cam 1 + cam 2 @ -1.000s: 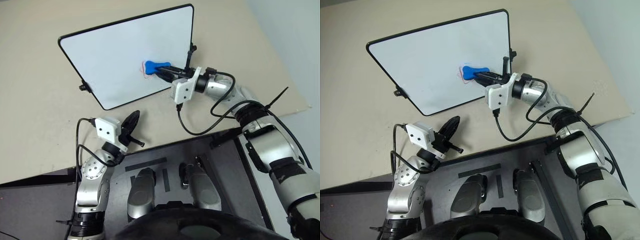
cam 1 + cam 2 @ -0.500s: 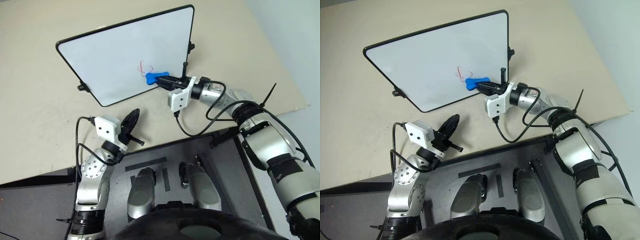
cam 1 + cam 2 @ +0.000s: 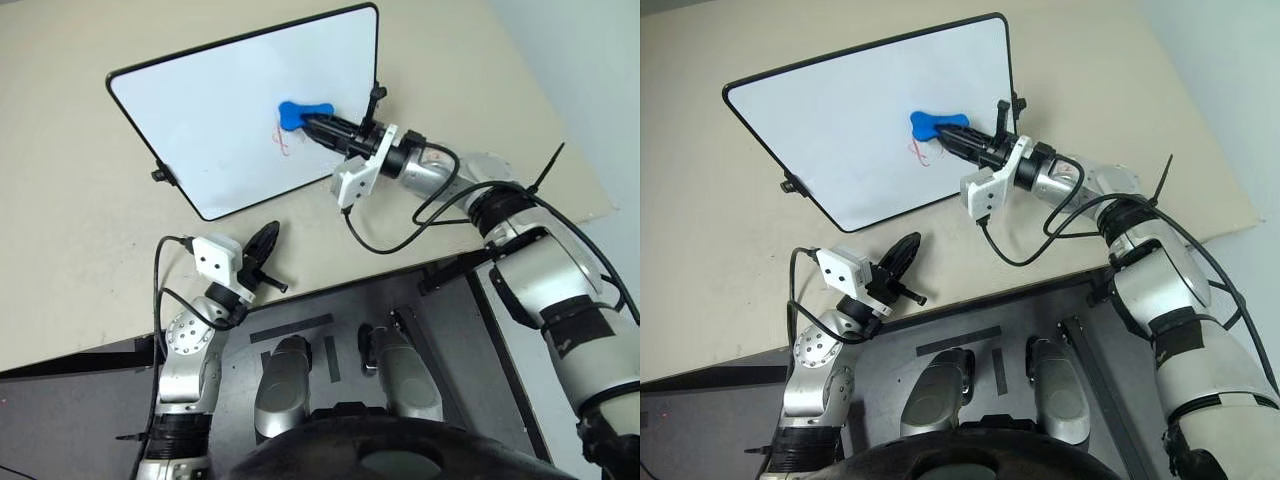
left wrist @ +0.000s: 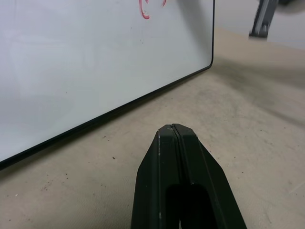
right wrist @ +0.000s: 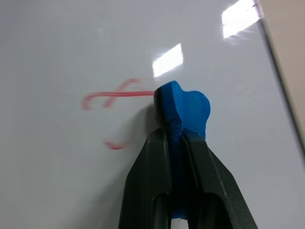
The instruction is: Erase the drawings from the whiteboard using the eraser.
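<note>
A: While the right gripper (image 3: 318,125) has its jaws clamped on the narrow waist of the eraser (image 3: 291,111), the blue head sits against the whiteboard (image 3: 200,110) at upper centre frame in the left eye view, just above and to the right of the drawings (image 3: 284,140)

B: So the red is not gone?

A: No. Right wrist view shows a long red stroke and a short curl below it, both beside the eraser's head

B: Risk?

A: Judging by the angle, the eraser meets the board on one lobe and may skate past the lower curl. A stroke kept too high would leave that mark untouched

B: And the board itself?

A: It stands propped on the bench (image 3: 80,240), upper half of the frame. A hard sideways push could slide or tip it, since nothing braces it

B: Left side?

A: Left gripper (image 3: 262,243) hangs over the bench at lower left, jaws pressed together on nothing, well apart from the board's bottom edge. No help if the board shifts

B: Grip slipping?

A: Possible. The hold is on the thin middle, so drag could twist the eraser between the jaws
</note>
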Tool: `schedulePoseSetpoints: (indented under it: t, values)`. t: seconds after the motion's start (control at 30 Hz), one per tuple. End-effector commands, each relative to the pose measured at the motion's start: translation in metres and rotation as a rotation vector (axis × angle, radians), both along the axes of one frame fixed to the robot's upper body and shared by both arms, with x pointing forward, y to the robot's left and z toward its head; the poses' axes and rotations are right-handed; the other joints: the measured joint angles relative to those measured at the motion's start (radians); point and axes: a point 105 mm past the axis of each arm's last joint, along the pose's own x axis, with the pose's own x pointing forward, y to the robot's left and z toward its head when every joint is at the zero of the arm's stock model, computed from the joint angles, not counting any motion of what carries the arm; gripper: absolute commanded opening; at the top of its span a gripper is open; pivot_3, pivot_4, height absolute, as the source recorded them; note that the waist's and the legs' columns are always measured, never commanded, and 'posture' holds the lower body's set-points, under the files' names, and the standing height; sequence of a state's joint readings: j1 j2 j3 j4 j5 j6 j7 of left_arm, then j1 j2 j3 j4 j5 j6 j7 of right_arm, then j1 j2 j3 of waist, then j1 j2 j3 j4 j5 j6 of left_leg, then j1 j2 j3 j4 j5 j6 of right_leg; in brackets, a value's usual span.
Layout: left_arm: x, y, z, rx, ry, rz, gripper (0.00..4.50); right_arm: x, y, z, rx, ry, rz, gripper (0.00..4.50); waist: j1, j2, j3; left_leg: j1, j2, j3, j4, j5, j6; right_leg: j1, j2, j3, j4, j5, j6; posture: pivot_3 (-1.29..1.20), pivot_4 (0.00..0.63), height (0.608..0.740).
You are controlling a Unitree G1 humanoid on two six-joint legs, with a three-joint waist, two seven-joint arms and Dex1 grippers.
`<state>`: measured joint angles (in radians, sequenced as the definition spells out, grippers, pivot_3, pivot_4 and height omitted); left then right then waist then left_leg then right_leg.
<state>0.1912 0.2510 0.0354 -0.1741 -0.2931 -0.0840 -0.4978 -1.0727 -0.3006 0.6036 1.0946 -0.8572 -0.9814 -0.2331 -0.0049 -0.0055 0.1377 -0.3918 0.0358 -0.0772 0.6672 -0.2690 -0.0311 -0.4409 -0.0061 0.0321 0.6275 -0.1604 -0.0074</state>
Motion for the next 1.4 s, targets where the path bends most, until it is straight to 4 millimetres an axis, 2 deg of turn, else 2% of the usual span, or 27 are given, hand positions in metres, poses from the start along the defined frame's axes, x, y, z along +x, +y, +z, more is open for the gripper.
schedulePoseSetpoints:
  t: [0.03,0.23,0.5,0.73,1.03,1.1,1.2,1.4]
  values:
    - [-0.001,0.001,0.009,0.004,-0.044,0.0,0.0,0.005,-0.007,-0.023,-0.074,0.048,-0.054,0.03,0.0,0.0,0.0,0.0,0.0,0.0,0.0,0.0,0.0,0.0,0.0,0.0,0.0,0.001,0.0,0.0,0.15,0.74]
    - [0.0,-0.003,0.016,0.004,-0.054,-0.008,0.0,0.009,-0.008,-0.023,-0.08,0.048,-0.077,0.03,0.0,0.0,0.0,0.0,0.0,0.0,0.0,0.0,0.0,-0.001,0.0,0.0,0.0,0.003,0.0,0.0,0.15,0.74]
    - [0.002,-0.011,0.031,0.001,-0.069,-0.019,0.0,0.012,-0.002,0.014,0.013,-0.082,-0.065,0.03,0.0,0.001,0.0,-0.002,0.0,0.0,0.0,0.0,0.0,-0.002,0.0,0.0,-0.001,0.003,0.0,0.0,0.15,0.74]
    - [0.003,-0.017,0.047,0.0,-0.077,-0.017,0.0,0.012,-0.007,0.026,0.078,-0.159,-0.063,0.03,-0.002,0.001,0.0,-0.002,0.0,0.0,0.0,0.0,0.0,-0.003,0.0,0.0,-0.001,0.004,-0.001,0.0,0.15,0.74]
    - [0.007,-0.021,0.061,0.0,-0.074,-0.021,0.0,0.001,0.005,0.036,0.132,-0.18,0.004,0.03,-0.002,0.001,0.0,-0.002,0.0,0.0,0.0,0.0,0.0,-0.003,0.0,0.0,-0.002,0.004,0.0,0.0,0.15,0.74]
    - [0.007,-0.021,0.061,-0.001,-0.071,-0.021,0.0,-0.002,0.011,0.031,0.114,-0.162,0.025,0.03,-0.002,0.001,0.0,-0.002,0.0,0.0,0.0,0.0,0.0,-0.003,0.0,0.0,-0.002,0.004,0.0,0.0,0.15,0.74]
    - [0.006,-0.021,0.061,-0.003,-0.067,-0.021,0.0,-0.004,0.018,0.007,0.028,-0.095,0.031,0.03,-0.005,0.001,0.0,-0.001,0.0,0.0,0.0,0.0,-0.001,-0.004,0.001,0.0,-0.003,0.004,0.0,0.0,0.15,0.74]
    - [0.004,-0.019,0.058,-0.005,-0.056,-0.007,0.0,-0.008,0.021,-0.021,-0.052,0.003,0.034,0.03,-0.005,0.001,0.0,0.0,0.0,0.0,-0.001,-0.001,-0.002,-0.005,0.001,-0.001,-0.003,0.004,0.0,0.0,0.15,0.74]
